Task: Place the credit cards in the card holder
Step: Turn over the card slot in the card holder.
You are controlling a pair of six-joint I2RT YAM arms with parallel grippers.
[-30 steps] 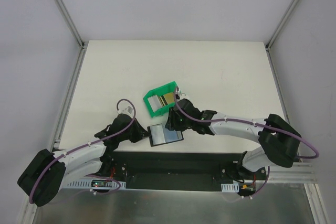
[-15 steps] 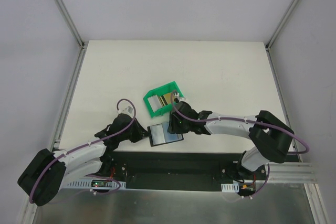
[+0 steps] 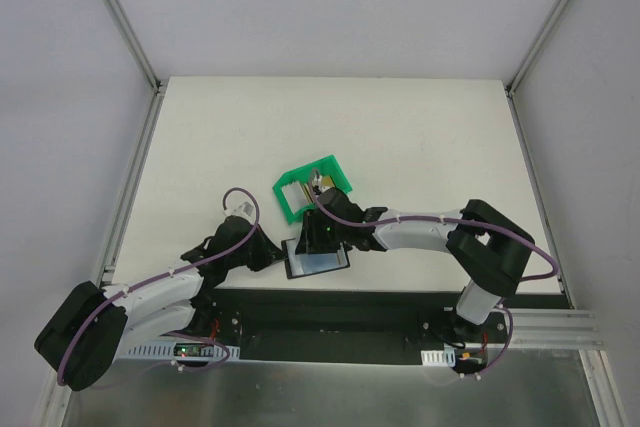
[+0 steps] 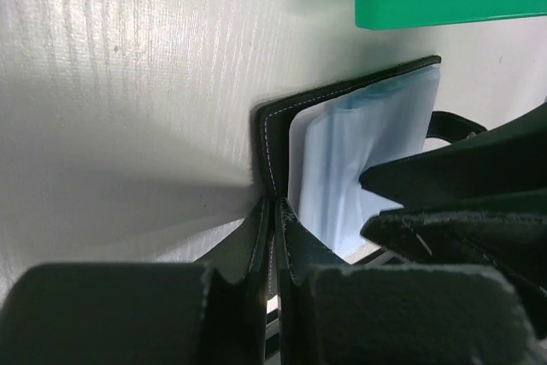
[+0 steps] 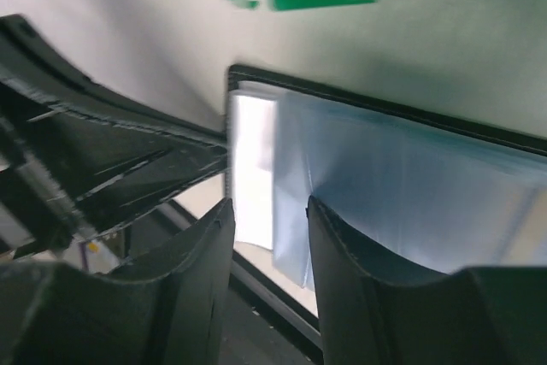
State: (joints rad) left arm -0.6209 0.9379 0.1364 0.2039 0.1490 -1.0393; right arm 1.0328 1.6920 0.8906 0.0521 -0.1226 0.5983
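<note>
One card holder (image 3: 320, 262) lies spread, left gripper (image 4: 273, 221) clamped on its edge, right gripper (image 5: 269, 213) gaping above

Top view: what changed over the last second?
The right end effector moved left and lower, still over the open wallet. No visible grab or release. The left end effector stays clamped on the wallet's edge; wallet and bin unmoved.

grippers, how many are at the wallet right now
2. The left gripper is shut on the wallet's left edge. The right gripper is over its open inside, jaws apart, with nothing visible between them.
</note>
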